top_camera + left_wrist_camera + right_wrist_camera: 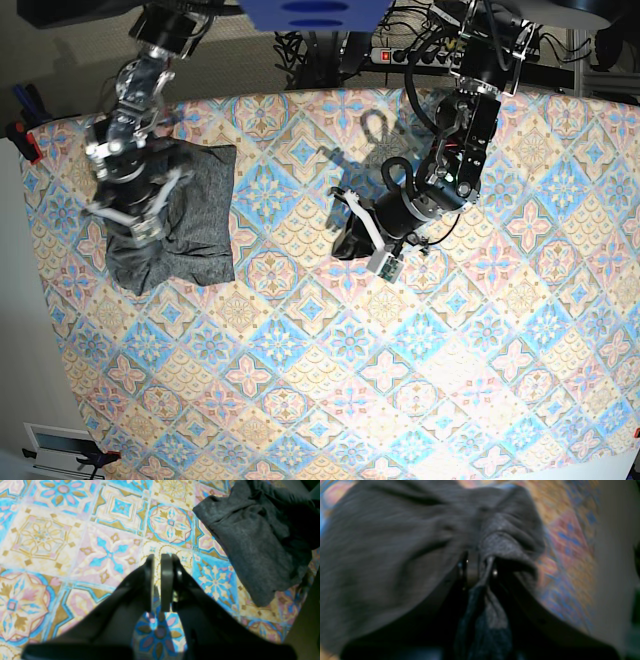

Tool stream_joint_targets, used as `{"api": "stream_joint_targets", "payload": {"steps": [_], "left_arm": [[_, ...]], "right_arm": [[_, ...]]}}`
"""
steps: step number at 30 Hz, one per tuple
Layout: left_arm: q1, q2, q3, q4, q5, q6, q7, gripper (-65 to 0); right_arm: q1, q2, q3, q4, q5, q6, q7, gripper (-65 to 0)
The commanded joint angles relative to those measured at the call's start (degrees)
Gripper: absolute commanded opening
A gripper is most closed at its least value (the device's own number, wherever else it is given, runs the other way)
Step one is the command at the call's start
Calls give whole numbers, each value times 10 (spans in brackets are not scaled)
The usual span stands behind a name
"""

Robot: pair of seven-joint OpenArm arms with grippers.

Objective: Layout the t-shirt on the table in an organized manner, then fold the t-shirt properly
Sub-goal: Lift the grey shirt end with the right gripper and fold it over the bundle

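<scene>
Fingers point(470, 570) of right gripper point(481, 571) pinch t-shirt point(190, 215) fold, cloth bunched around them; left gripper point(160, 562) nearly closed, empty, above table point(330, 390), well apart.

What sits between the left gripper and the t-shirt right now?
Only bare patterned table. In the base view nothing lies between the shut left gripper and the t-shirt, which the right gripper has pinched.
</scene>
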Motion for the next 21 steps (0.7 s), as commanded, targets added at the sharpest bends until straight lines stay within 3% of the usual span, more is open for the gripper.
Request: {"api": "stream_joint_targets", "payload": {"steps": [1,6,11,18,21], "left_arm": [[-10,-1,-2,9,-5,-2,-13,-619],[-10,-1,-1,9,-5,-2,-13,-619],[-10,-1,-1,9,-5,-2,-13,-619],[-10,-1,-1,8,-5,-2,-13,-619],[-10,0,-1,8,-5,-2,-13,-619]], "right_arm": [[-6,2,-20,14,-1,0,31,-650],[-44,2,-91,14,-35,0,107,-650],[-55,2,-121,8,-54,0,143,-650],[-56,1,-169,-73,-203,0,189,-650],[-56,1,-172,-110,-219,0,204,-650]]}}
